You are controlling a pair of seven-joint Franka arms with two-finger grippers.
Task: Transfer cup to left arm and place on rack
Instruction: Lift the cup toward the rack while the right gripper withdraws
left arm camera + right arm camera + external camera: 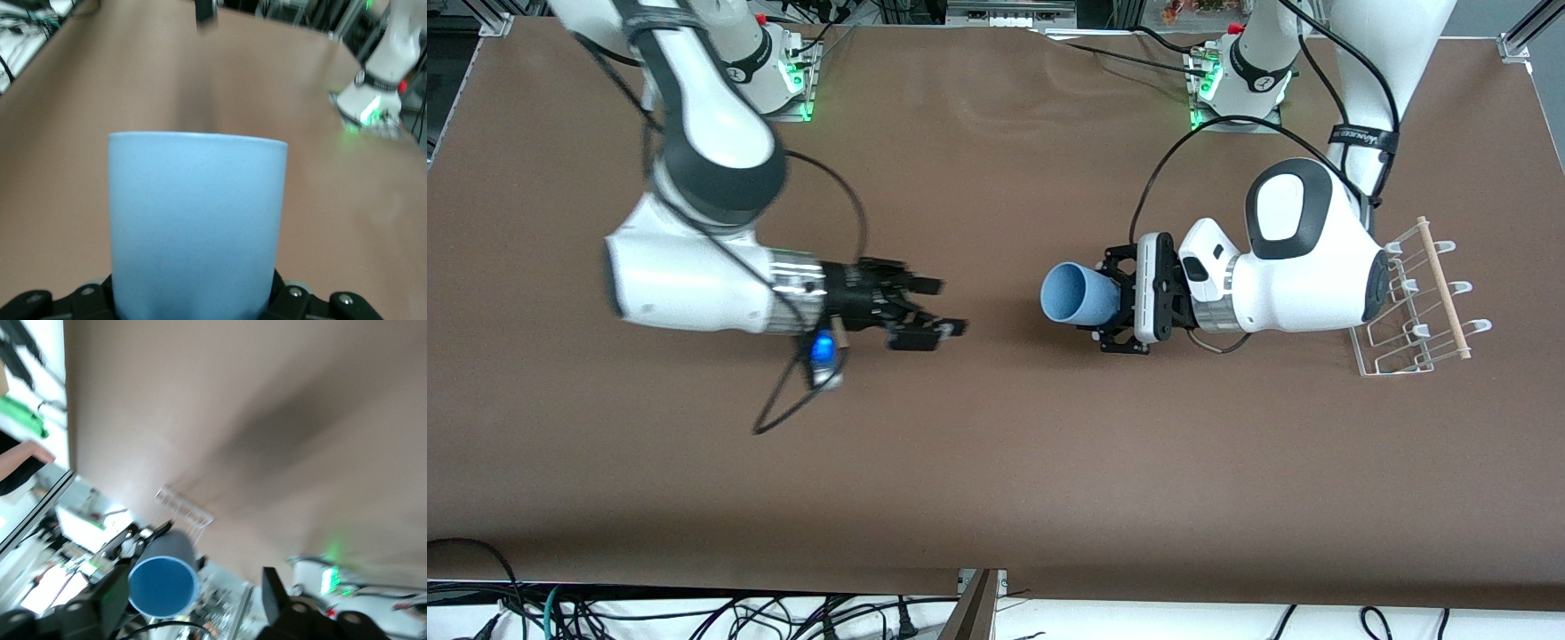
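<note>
The light-blue cup (1074, 293) hangs on its side above the middle of the table, its open mouth turned toward the right arm. My left gripper (1116, 300) is shut on the cup's base end. In the left wrist view the cup (198, 220) fills the space between the black fingers (293, 299). My right gripper (945, 307) is open and holds nothing; it is a short gap away from the cup's mouth, toward the right arm's end. In the right wrist view the cup's mouth (163, 581) faces the camera past one finger (270, 593). The white wire rack (1414, 307) stands at the left arm's end.
A light wooden dowel (1445, 289) lies across the rack. The left arm's elbow hangs just beside the rack. A black cable (783, 404) droops from the right wrist toward the brown table (996, 480). The rack (184, 506) also shows in the right wrist view.
</note>
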